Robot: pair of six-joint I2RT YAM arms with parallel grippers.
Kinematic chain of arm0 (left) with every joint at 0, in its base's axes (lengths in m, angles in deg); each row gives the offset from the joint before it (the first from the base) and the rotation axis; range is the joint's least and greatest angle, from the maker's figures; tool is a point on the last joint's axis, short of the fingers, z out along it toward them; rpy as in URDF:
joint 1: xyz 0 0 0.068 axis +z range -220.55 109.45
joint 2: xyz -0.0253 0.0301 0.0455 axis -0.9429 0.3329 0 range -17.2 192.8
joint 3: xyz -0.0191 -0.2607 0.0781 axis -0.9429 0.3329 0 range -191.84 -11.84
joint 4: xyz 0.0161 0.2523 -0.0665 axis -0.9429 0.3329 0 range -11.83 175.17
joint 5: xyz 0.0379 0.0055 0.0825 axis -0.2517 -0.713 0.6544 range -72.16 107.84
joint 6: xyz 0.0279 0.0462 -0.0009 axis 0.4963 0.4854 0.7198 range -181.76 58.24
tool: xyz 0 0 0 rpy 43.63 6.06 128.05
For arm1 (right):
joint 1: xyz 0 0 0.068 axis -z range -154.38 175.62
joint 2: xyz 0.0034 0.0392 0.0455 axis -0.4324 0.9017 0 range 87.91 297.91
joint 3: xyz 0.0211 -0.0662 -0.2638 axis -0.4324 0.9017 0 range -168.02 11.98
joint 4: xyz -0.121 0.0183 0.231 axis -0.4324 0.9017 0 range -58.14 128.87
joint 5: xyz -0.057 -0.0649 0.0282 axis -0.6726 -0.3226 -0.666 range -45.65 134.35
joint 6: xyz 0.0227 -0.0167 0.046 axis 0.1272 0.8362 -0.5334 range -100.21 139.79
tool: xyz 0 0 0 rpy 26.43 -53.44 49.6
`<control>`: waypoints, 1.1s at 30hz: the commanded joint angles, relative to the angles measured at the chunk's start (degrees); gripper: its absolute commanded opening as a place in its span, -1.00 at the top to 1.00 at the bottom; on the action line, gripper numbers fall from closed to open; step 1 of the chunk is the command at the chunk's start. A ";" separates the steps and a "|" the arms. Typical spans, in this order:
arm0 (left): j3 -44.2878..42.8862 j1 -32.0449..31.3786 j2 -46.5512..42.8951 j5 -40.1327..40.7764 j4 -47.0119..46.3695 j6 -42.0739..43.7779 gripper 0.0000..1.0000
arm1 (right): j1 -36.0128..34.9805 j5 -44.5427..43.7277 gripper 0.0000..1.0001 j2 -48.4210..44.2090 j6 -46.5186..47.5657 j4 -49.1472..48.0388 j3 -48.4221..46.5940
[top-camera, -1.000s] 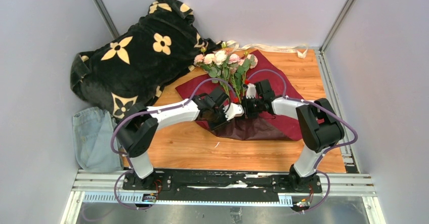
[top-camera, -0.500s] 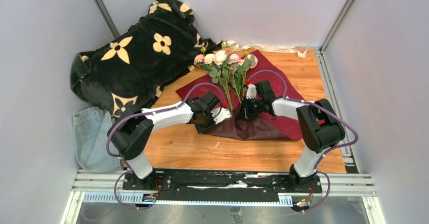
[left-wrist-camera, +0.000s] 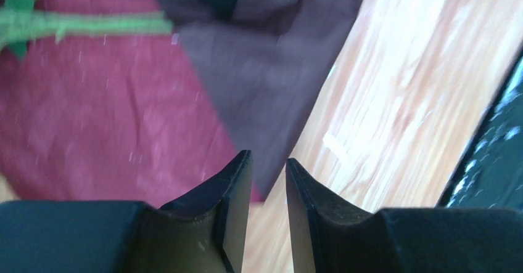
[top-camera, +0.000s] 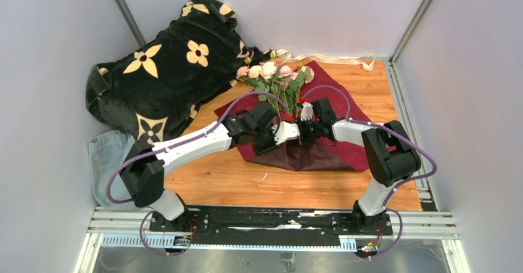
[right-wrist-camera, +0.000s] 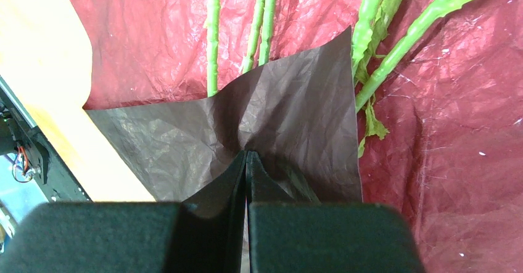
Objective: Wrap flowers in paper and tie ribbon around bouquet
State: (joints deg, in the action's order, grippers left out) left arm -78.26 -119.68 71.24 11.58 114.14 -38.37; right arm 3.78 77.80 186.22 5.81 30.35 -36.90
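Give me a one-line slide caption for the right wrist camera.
Right claw shut on the paper, its dark flap folded over stems of the flowers.

Plain pale grey wall panels (top-camera: 49,69) enclosed the light wooden table top (top-camera: 247,183) on three sides, joined at the far corners by slanting aluminium posts (top-camera: 126,11). A black mounting rail (top-camera: 271,220) ran along its near edge, with a dull grey metal sheet (top-camera: 277,257) in front of it. The light was soft and even.

One paper (top-camera: 354,153), one ribbon (top-camera: 336,58), one blanket (top-camera: 166,69), one cloth (top-camera: 111,162).
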 commanded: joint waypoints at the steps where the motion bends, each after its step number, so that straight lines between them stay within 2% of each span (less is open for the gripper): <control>1: -2.69 -2.12 6.28 -8.69 -6.01 -6.04 0.30 | 0.80 -1.65 0.93 -0.51 -0.02 3.61 1.02; 6: -0.88 -1.67 12.30 -3.63 -20.40 -13.33 0.31 | 0.76 -1.12 0.93 -1.44 -1.35 3.47 1.19; 13: 4.01 2.88 16.15 -5.57 -27.38 -28.27 0.31 | 0.75 -0.92 0.93 -4.08 -3.23 3.94 2.60; 20: 4.06 3.07 19.65 -7.60 -26.39 -30.78 0.31 | 0.76 -1.79 0.89 -7.21 -4.17 8.45 0.95; 26: 3.53 3.07 22.10 -4.64 -23.37 -32.95 0.32 | 0.13 -7.26 0.83 -17.46 -3.12 19.71 0.33; 30: 4.08 3.07 22.10 -1.72 -22.43 -34.17 0.36 | -3.32 -10.12 0.84 -22.60 -4.89 26.50 6.26; 33: 3.87 3.07 22.71 -1.57 -21.82 -34.28 0.36 | -2.99 -13.11 0.90 -25.05 -7.53 28.27 12.31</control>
State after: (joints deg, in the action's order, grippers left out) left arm -75.63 -116.38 90.02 6.92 87.67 -71.70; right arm 1.50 69.91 162.22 1.44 49.10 -30.87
